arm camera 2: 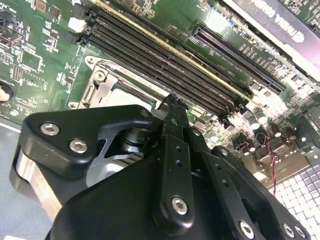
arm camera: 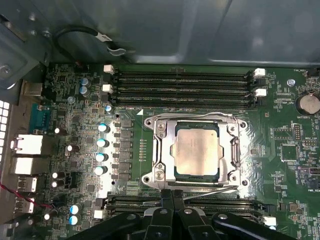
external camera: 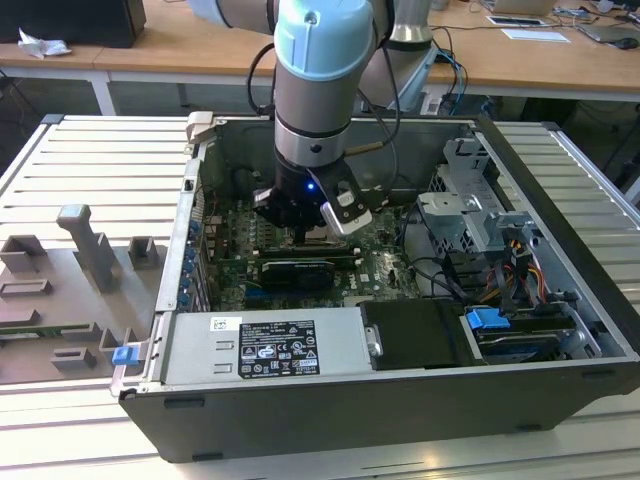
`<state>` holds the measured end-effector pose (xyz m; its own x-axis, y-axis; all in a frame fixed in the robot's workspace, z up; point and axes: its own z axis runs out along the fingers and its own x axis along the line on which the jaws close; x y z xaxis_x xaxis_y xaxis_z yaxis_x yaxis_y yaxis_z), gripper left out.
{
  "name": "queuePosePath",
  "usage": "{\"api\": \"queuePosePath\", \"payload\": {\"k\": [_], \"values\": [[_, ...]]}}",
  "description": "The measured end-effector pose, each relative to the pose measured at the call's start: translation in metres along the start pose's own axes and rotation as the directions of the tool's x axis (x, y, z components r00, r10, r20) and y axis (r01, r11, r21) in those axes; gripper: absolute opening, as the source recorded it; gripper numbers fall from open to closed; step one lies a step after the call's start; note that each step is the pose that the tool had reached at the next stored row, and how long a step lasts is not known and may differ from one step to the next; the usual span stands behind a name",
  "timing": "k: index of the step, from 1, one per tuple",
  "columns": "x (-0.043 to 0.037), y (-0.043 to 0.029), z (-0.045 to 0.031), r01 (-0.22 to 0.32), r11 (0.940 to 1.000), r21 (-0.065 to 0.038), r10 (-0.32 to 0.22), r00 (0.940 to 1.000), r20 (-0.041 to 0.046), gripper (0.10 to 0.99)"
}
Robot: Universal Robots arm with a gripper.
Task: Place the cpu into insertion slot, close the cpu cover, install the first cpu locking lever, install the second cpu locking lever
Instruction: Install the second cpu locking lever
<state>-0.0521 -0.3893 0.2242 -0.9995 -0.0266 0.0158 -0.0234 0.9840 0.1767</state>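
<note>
Silvery-beige cpu (arm camera: 196, 149) seated flat in insertion slot (arm camera: 235, 152), cpu cover (arm camera: 167, 145) closed

The cpu (arm camera: 197, 149) has a pale silvery-beige top inside the shiny silver cpu cover (arm camera: 165, 145), on a green circuit board (arm camera: 290, 130) with long black memory slots (arm camera: 182, 82). The gripper (arm camera: 172, 197) is black.

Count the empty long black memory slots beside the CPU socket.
6: four memory slots on the socket's chassis-wall side, two on the gripper side, partly hidden.
</note>
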Motion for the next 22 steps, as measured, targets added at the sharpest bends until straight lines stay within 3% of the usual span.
{"api": "queuePosePath", "payload": {"k": [3, 7, 17, 22], "values": [[0.0002, -0.0032, 0.0004, 0.000, 1.0000, -0.010, 0.000, 1.0000, 0.0003, 0.106], [0.0039, -0.0084, 0.0004, 0.005, 0.9990, -0.044, -0.005, 1.0000, 0.0003, 0.106], [0.0119, -0.0135, 0.0074, 0.040, 0.9975, -0.058, -0.040, 0.9992, -0.0054, 0.106], [0.0157, -0.0146, 0.0138, 0.057, 0.9959, -0.071, -0.057, 0.9983, -0.0074, 0.106]]}}
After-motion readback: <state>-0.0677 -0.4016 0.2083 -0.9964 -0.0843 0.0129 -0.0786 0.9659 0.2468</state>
